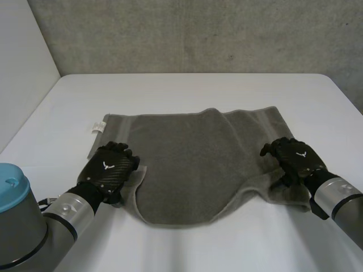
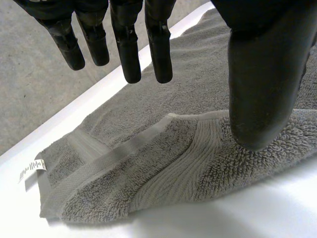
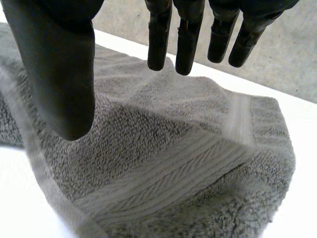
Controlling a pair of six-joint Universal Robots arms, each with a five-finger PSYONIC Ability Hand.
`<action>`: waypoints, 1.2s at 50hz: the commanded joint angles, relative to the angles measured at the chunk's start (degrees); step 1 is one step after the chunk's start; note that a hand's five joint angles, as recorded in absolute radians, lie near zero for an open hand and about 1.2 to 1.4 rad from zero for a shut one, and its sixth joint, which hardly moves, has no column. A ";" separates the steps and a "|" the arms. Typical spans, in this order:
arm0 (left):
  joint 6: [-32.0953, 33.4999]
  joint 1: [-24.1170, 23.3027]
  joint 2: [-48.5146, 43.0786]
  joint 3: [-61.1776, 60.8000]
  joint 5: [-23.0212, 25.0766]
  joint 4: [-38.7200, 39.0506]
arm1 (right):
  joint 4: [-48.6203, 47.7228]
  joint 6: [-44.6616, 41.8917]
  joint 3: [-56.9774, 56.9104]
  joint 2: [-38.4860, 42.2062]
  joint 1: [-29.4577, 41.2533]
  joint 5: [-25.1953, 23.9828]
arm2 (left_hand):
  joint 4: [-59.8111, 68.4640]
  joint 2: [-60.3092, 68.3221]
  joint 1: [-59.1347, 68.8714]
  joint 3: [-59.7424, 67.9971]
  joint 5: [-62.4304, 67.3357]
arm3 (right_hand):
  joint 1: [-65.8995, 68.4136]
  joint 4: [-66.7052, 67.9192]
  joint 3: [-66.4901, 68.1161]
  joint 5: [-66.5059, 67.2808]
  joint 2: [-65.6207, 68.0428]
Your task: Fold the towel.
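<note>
Head view: grey towel [image 1: 187, 164], tbl [image 1: 187, 90] ctr

towel [image 1: 193, 164] | grey terry, white label at one corner | partly folded, rumpled | mid-table

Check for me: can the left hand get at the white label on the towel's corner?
Probably yes. The label lies uncovered at the corner of the towel, a little beyond the open fingers of the left hand, with nothing between them.
</note>
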 commanded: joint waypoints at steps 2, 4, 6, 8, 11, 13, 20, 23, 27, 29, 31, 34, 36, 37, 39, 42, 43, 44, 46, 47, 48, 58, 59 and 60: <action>-0.01 0.03 -0.28 -0.68 0.11 0.22 | 0.31 0.36 1.81 -3.48 -0.44 -2.89 | -3.00 -2.39 -2.84 -2.52 -0.72 | -1.57 -0.37 -0.36 -0.07 -2.56; -0.01 0.03 -0.37 -0.94 0.20 0.31 | 0.40 0.37 1.81 -3.39 -0.35 -2.98 | -3.00 -2.22 -2.67 -2.52 -0.56 | -1.57 -0.37 -0.36 -0.07 -2.56; -0.01 0.46 -0.37 -1.21 0.29 0.49 | 0.40 0.37 2.07 -3.30 0.00 -3.07 | -3.00 -2.22 -2.67 -2.52 -0.56 | -1.57 -0.37 -0.36 -0.07 -2.56; 0.07 0.73 -0.45 -1.21 0.47 0.49 | 0.40 0.63 2.51 -3.21 0.35 -3.24 | -3.00 -2.22 -2.67 -2.52 -0.56 | -1.57 -0.37 -0.36 -0.07 -2.56; 0.16 0.91 -0.54 -0.95 0.90 0.57 | 0.40 0.63 3.39 -3.39 0.97 -3.77 | -3.00 -2.56 -3.01 -2.52 -0.89 | -1.57 -0.37 -0.36 -0.07 -2.56; 0.34 0.82 -0.63 -0.51 0.91 0.49 | 0.75 0.72 4.00 -3.83 1.84 -4.82 | -3.00 -2.56 -3.01 -2.52 -0.89 | -1.57 -0.37 -0.36 -0.07 -2.56; 0.78 0.73 -1.16 3.01 3.19 -0.39 | 3.91 -0.07 4.71 -5.76 1.94 -6.75 | -3.00 -2.73 -3.18 -2.52 -1.06 | -1.57 -0.37 -0.36 -0.07 -2.56; 1.39 0.91 -2.65 4.68 7.32 -2.33 | 4.18 -0.07 4.62 -5.94 2.20 -7.28 | -3.00 -2.73 -3.18 -2.52 -1.06 | -1.73 -0.37 -0.36 -0.23 -2.73; 5.24 1.08 -4.93 8.10 13.28 -10.03 | 4.27 -0.07 4.44 -5.67 2.29 -7.37 | -3.00 -2.73 -3.18 -2.52 -1.06 | -1.90 -0.37 -0.36 -0.40 -2.90; 7.35 1.26 -5.37 8.89 14.00 -13.02 | 4.27 -0.16 4.27 -5.59 2.20 -7.37 | -3.00 -2.73 -3.18 -2.52 -1.06 | -1.90 -0.37 -0.36 -0.40 -2.90; 9.65 1.70 -5.55 9.51 14.53 -15.60 | 4.27 -0.16 4.27 -5.59 2.11 -7.46 | -3.00 -2.73 -3.18 -2.52 -1.06 | -2.07 -0.37 -0.36 -0.57 -3.06; 14.31 3.63 -5.90 10.48 14.79 -19.20 | 4.36 -0.16 4.18 -5.59 2.20 -7.46 | -3.00 -2.56 -3.01 -2.52 -0.89 | -2.07 -0.37 -0.36 -0.57 -3.06; 18.77 5.47 -6.17 11.18 14.88 -21.21 | 4.36 -0.16 4.18 -5.67 2.20 -7.46 | -3.00 -2.73 -3.18 -2.52 -1.06 | -2.07 -0.37 -0.36 -0.57 -3.06; 18.79 5.48 -6.17 11.18 14.88 -21.22 | 4.36 -0.07 4.18 -5.67 2.20 -7.46 | -3.00 -2.73 -3.18 -2.52 -1.06 | -2.07 -0.37 -0.36 -0.57 -3.06; 20.64 6.27 -6.61 11.45 14.97 -21.75 | 4.36 -0.07 4.09 -5.67 2.20 -7.46 | -3.00 -2.73 -3.18 -2.52 -1.06 | -2.07 -0.37 -0.36 -0.57 -3.06; 23.63 7.50 -7.66 12.15 14.97 -22.63 | 4.36 -0.16 4.09 -5.67 2.20 -7.46 | -3.00 -3.06 -3.51 -2.52 -1.40 | -2.07 -0.37 -0.36 -0.57 -3.06; 24.93 8.11 -8.36 12.50 14.88 -23.06 | 4.36 -0.16 4.09 -5.67 2.20 -7.46 | -3.00 -3.06 -3.52 -2.52 -1.40 | -2.07 -0.37 -0.36 -0.57 -3.06; 25.99 8.46 -8.80 12.76 14.88 -23.68 | 4.36 -0.16 4.09 -5.67 2.20 -7.46 | -3.00 -3.23 -3.68 -2.52 -1.56 | -2.07 -0.37 -0.36 -0.57 -3.06; 27.22 8.99 -9.07 12.94 14.97 -24.64 | 4.36 -0.16 4.09 -5.76 2.20 -7.46 | -3.00 -3.73 -4.18 -2.52 -2.07 | -2.07 -0.37 -0.36 -0.57 -3.06; 27.23 8.99 -9.07 12.94 14.97 -24.65 | 4.36 -0.16 4.09 -5.76 2.20 -7.46 | -3.00 -3.73 -4.19 -2.52 -2.07 | -2.07 -0.37 -0.36 -0.57 -3.06; 28.62 9.34 -9.16 12.77 14.97 -25.96 | 4.36 -0.16 4.09 -5.76 2.20 -7.46 | -3.00 -3.57 -4.02 -2.52 -1.90 | -2.07 -0.37 -0.36 -0.57 -3.06; 30.40 9.87 -7.93 11.45 14.44 -27.99 | 4.44 -0.34 4.09 -5.76 2.20 -7.46 | -3.00 -1.88 -2.34 -2.52 -0.22 | -2.24 -0.37 -0.36 -0.74 -3.23; 30.40 10.83 -7.14 11.10 14.27 -27.99 | 4.44 -0.42 4.09 -5.76 2.20 -7.46 | -3.00 -0.72 -1.17 -2.52 0.95 | -2.41 -0.37 -0.36 -0.91 -3.40; 30.40 11.88 -5.92 10.49 14.35 -27.99 | 4.44 -0.69 4.09 -5.76 2.20 -7.46 | -3.00 0.63 0.17 -2.52 2.29 | -2.41 -0.37 -0.36 -0.91 -3.40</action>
